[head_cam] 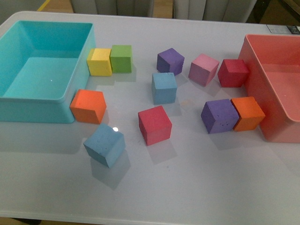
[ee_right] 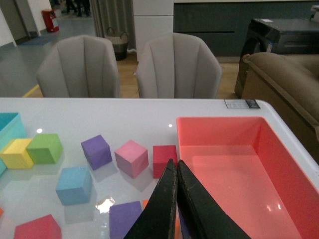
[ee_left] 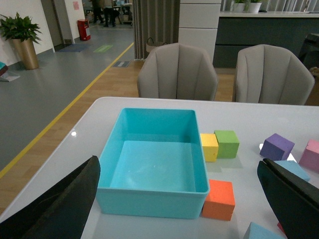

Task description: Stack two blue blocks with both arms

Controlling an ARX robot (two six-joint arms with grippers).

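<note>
One blue block (head_cam: 164, 88) sits centre frame in the front view, and the second blue block (head_cam: 104, 145) is at lower left, well apart from it, unstacked. Left gripper (ee_left: 178, 167) fingers are spread wide, facing the turquoise bin (ee_left: 149, 191); right gripper (ee_right: 176, 169) fingers are pressed together, empty.

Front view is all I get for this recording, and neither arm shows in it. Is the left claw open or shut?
Observer: The left claw is open; its fingers stand far apart at either side of the left wrist view.
Operator: And the other one?
Observer: The right claw is shut, its tips pressed together with nothing between them.
Operator: What lies past the far edge?
Observer: Two grey chairs stand side by side against the table.
</note>
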